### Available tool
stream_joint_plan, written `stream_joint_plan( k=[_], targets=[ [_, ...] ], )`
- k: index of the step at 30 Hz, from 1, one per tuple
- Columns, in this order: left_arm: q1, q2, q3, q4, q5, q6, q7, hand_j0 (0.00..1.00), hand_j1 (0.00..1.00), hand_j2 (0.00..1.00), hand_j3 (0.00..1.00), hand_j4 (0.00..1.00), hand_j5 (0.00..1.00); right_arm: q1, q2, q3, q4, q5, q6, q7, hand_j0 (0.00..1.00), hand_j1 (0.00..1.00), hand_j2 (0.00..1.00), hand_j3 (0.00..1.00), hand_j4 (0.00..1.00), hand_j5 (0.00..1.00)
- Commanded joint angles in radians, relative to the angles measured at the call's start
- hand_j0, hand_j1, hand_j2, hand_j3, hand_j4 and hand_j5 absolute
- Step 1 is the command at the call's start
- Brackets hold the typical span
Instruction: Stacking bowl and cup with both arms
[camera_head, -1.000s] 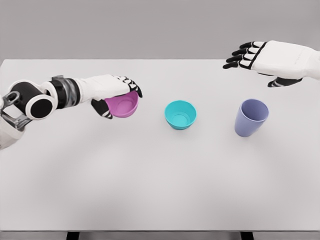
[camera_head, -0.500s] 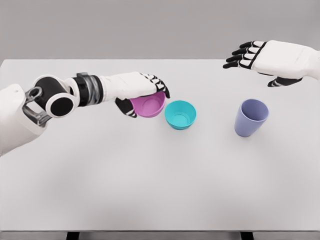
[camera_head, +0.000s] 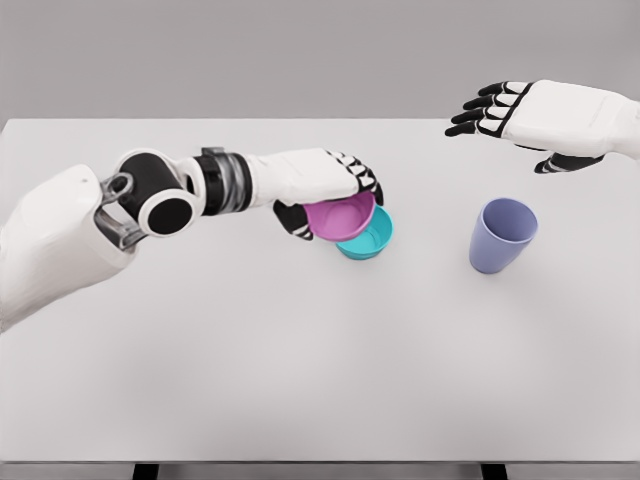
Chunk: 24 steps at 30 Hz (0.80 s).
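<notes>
Two bowls and one cup sit within reach of a white humanoid robot at a pale table (camera_head: 300, 380), seen from its head camera. Its left hand (camera_head: 325, 190) reaches in from the left side, fingers curled over the far rim of a pink bowl (camera_head: 340, 217) with the thumb pressing the near wall, so the bowl is gripped and appears lifted off the surface. The bowl's mouth faces up with a tilt toward the camera.

Directly beyond the left hand's fingertips, and a little lower, rests a teal bowl (camera_head: 372, 238). The pink bowl overlaps its left half in this view, hiding that part of the rim; whether the two touch cannot be told. The teal bowl's centre lies just to the right of the carried bowl, so the gap still to close runs sideways to the right, then straight down. Neither bowl has a long axis; both are round, so the match that counts is rim over rim.

Well to the right of both bowls stands an upright lilac cup (camera_head: 500, 236), mouth open to the top. The right hand (camera_head: 520, 115) hovers above and behind the cup, palm down, fingers spread and holding nothing. It is by far the nearer hand to the cup.

Judged from this, nesting the pink bowl comes first.
</notes>
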Motion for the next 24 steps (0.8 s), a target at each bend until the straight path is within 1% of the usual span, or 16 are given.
stream_joint_plan(
  k=[1, 6, 12, 15, 18, 20, 24],
  targets=[
    [0.000, -0.015, -0.013, 0.019, -0.002, -0.001, 0.001, 0.61, 0.61, 0.61, 0.61, 0.61, 0.61, 0.000, 0.001, 0.000, 0.000, -0.003, 0.003, -0.001, 1.00, 1.00, 1.00, 1.00, 1.00, 1.00],
    [-0.005, -0.065, -0.022, 0.077, -0.016, -0.001, 0.001, 0.61, 0.61, 0.61, 0.61, 0.61, 0.61, 0.000, 0.004, 0.000, 0.000, -0.005, 0.003, -0.001, 1.00, 1.00, 1.00, 1.00, 1.00, 1.00],
    [-0.006, -0.095, -0.027, 0.113, -0.018, -0.001, 0.001, 0.61, 0.61, 0.61, 0.61, 0.61, 0.61, 0.000, 0.005, 0.000, -0.001, -0.005, 0.003, -0.001, 1.00, 1.00, 1.00, 1.00, 1.00, 1.00],
    [-0.008, -0.127, -0.035, 0.159, -0.028, -0.001, 0.001, 0.62, 0.62, 0.62, 0.62, 0.62, 0.62, -0.002, 0.005, 0.000, 0.000, -0.003, 0.003, -0.001, 1.00, 1.00, 1.00, 1.00, 1.00, 1.00],
    [-0.008, -0.138, -0.035, 0.169, -0.030, -0.002, 0.001, 0.62, 0.62, 0.62, 0.62, 0.62, 0.62, 0.003, -0.009, 0.000, 0.003, -0.003, 0.003, -0.001, 1.00, 1.00, 1.00, 1.00, 1.00, 1.00],
    [-0.008, -0.143, -0.038, 0.182, -0.030, -0.002, 0.001, 0.63, 0.63, 0.63, 0.63, 0.63, 0.63, 0.002, -0.007, 0.003, 0.022, -0.003, 0.003, -0.001, 1.00, 1.00, 1.00, 1.00, 1.00, 1.00],
    [-0.008, -0.152, -0.045, 0.202, -0.030, -0.002, 0.001, 0.63, 0.63, 0.63, 0.63, 0.63, 0.63, 0.006, -0.015, 0.004, 0.022, -0.003, 0.003, -0.001, 1.00, 1.00, 1.00, 1.00, 1.00, 1.00]
  ],
)
